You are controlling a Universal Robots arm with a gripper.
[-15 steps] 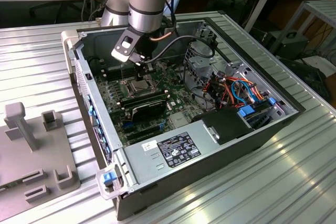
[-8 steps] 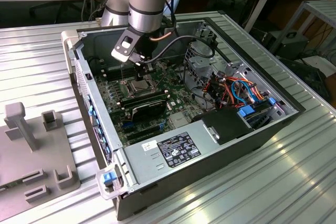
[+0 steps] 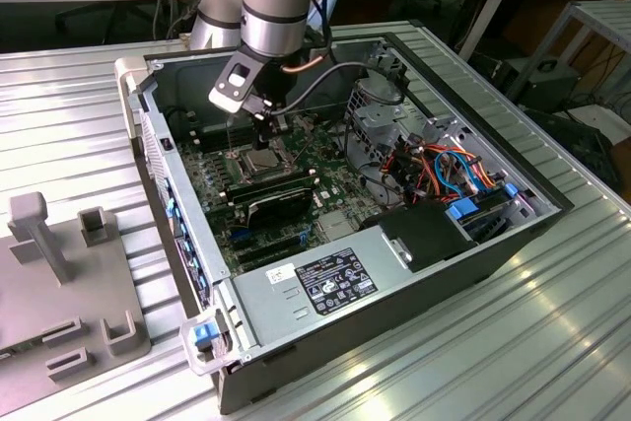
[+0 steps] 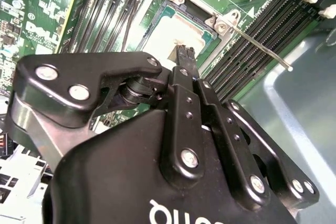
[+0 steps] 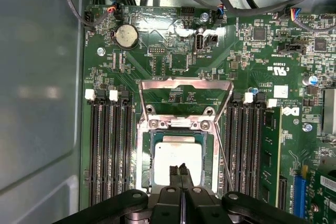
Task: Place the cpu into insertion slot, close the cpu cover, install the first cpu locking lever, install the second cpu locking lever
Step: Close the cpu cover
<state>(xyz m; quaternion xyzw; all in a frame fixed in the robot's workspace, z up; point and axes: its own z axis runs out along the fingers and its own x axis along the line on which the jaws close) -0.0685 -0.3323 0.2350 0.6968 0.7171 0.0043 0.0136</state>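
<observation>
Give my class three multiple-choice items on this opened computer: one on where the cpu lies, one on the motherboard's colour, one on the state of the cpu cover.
1. Where is the cpu?
A. in the socket
B. on the table outside the case
C. on top of the power supply

2. What colour is the motherboard?
A. blue
B. green
C. red

3. How does the cpu cover stand?
A. swung open
B. shut down over the chip
C. taken off the board

Answers:
1 A, its silver top sits in the socket just beyond the gripper.
2 B, green shows all round the socket.
3 A, the frame stands clear of the bare chip.
</observation>
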